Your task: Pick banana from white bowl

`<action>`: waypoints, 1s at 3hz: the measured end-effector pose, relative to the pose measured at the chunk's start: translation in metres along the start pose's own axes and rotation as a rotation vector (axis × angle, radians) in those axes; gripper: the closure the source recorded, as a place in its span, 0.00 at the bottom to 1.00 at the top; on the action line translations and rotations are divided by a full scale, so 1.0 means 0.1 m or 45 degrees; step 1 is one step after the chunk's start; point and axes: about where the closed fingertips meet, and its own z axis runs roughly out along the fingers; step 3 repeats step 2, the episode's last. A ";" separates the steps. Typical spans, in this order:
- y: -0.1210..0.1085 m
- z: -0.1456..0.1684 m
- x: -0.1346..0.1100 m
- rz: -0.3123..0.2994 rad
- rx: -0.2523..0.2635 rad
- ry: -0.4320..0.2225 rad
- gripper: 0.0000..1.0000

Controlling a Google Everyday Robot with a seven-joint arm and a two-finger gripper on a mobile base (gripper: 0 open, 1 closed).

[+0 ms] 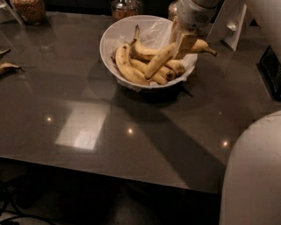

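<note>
The white bowl (108,40) stands at the back middle of the dark table and holds several yellow bananas on a crinkled white liner. My gripper (184,43) hangs over the bowl's right side, shut on the banana (158,63). That long banana slants up from the pile. Its dark stem tip (214,53) sticks out past the bowl's right rim. The other bananas (127,66) lie in the bowl below and to the left of it.
Three glass jars (30,9) (125,7) stand along the back edge. A banana piece (8,67) lies at the far left. A white object (232,25) stands at the back right. My pale body (254,176) fills the lower right corner.
</note>
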 end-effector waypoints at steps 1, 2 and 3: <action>0.26 -0.22 0.17 0.074 -0.064 -0.067 1.00; 0.52 -0.46 0.24 0.154 -0.106 -0.231 1.00; 0.52 -0.46 0.24 0.154 -0.106 -0.231 1.00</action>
